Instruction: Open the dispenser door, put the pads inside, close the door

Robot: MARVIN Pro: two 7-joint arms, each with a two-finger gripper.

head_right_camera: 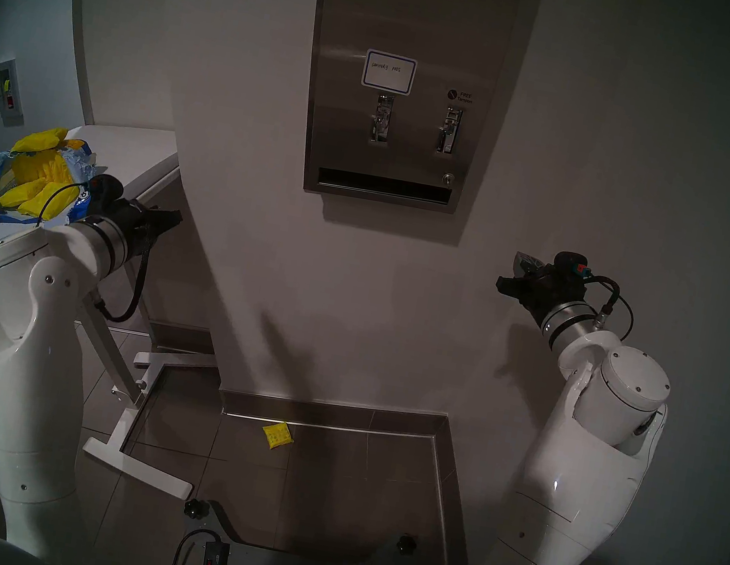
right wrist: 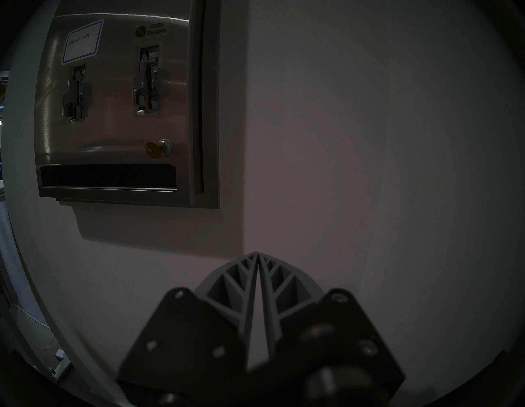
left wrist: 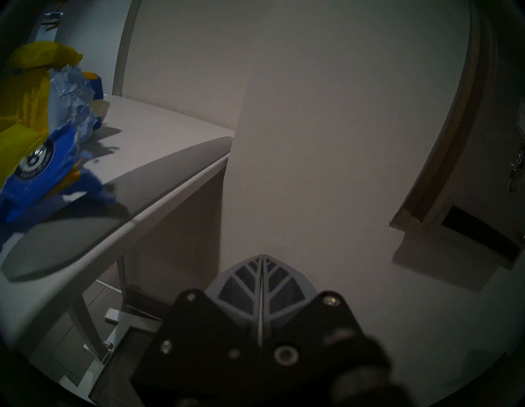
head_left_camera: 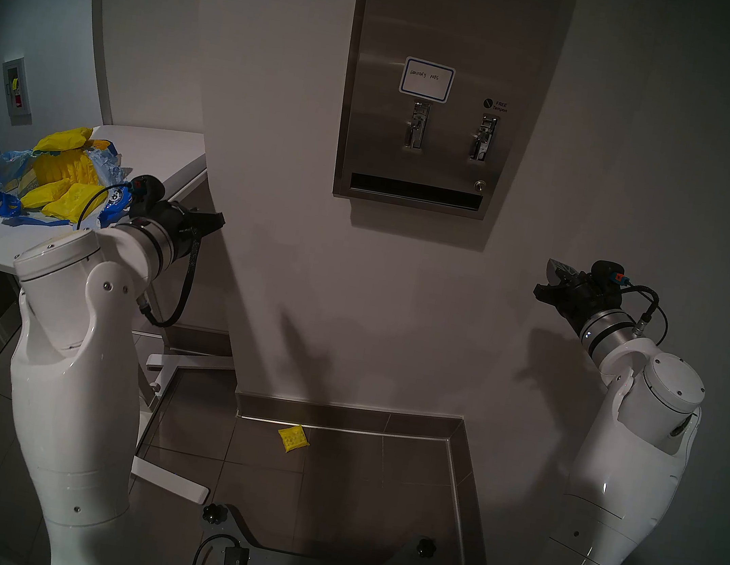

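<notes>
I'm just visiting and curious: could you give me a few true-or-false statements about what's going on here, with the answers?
1. The dispenser door is shut. True.
2. One yellow pad lies on the floor. True.
3. The left claw holds a pad. False: it is shut and empty.
4. A key sits in the door's lock. True.
5. The torn blue bag of pads lies on the floor. False: it lies on the white table.
</notes>
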